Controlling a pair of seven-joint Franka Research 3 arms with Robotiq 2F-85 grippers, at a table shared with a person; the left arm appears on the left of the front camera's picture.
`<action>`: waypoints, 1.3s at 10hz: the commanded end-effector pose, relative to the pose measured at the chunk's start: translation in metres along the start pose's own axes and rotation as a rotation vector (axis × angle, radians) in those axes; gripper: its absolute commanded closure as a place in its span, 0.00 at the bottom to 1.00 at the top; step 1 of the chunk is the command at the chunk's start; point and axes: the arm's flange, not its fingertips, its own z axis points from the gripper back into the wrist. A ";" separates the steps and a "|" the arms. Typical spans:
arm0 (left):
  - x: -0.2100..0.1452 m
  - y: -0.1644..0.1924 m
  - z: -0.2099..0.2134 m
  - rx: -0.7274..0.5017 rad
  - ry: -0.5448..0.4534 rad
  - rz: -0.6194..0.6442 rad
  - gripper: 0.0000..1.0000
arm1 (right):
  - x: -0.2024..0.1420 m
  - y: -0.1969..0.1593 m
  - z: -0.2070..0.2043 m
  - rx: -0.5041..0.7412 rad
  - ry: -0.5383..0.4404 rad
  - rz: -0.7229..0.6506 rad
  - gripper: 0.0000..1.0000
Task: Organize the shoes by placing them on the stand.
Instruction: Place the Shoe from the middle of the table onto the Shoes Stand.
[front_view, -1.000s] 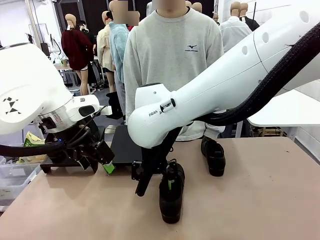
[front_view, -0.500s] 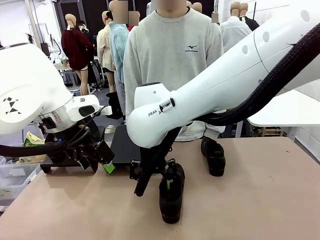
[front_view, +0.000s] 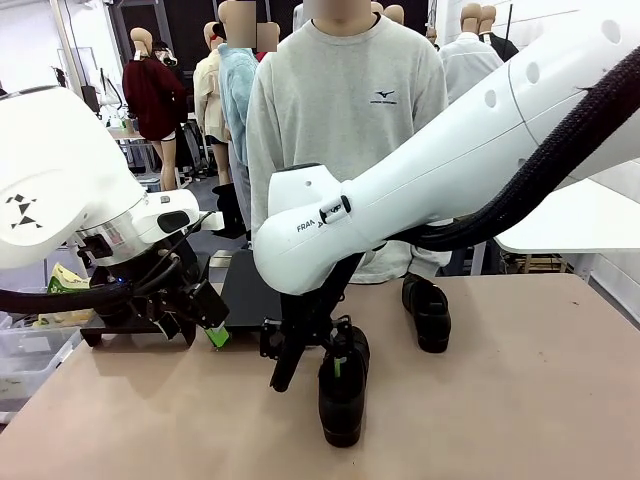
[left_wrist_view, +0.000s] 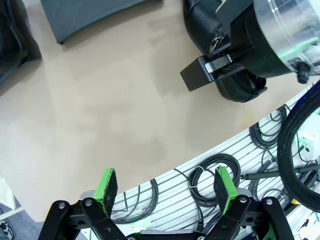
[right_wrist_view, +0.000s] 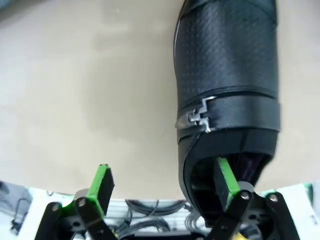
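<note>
Front view has the right arm reaching across the middle of the table (front_view: 520, 400), with the right gripper (front_view: 310, 370) lowered onto the near shoe (front_view: 343, 405). That shoe lies on the tabletop just right of centre, its toe away from the robot. The jaws stand wide apart and straddle the shoe's side wall. In the right wrist view, one green pad (right_wrist_view: 224, 179) sits inside the opening at the heel end, while the other finger hangs outside over bare table. Whether the inner pad actually touches the lining is hard to tell from here. A small silver buckle (right_wrist_view: 199, 117) sits on the strap that crosses the shoe's upper.

The far shoe (front_view: 428, 312) rests on the table nearer the far edge, to the right of the near shoe and well apart from it. It lies in front of a person (front_view: 345, 130) in a grey sweatshirt who stands at the far side. The stand (front_view: 248, 285), a dark flat platform, sits left of centre, just beyond the near shoe.

The left gripper (front_view: 215, 330) hangs well above the table on the left, just beside the stand's left edge. In the left wrist view its jaws are spread wide and grip nothing. They hang over the table's near edge and a slotted metal base with coiled cables (left_wrist_view: 210, 170). That view also takes in the near shoe under the right gripper.
</note>
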 end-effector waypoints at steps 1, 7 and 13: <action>-0.002 0.000 -0.001 -0.014 0.003 -0.003 0.00 | -0.026 -0.002 0.046 -0.065 -0.101 0.038 0.00; 0.000 0.000 0.000 0.000 0.000 0.000 0.00 | -0.051 -0.132 0.075 -0.193 0.027 -0.117 0.00; 0.040 -0.071 -0.081 -0.038 0.017 0.102 0.00 | -0.056 -0.205 0.056 -0.199 0.073 -0.165 0.00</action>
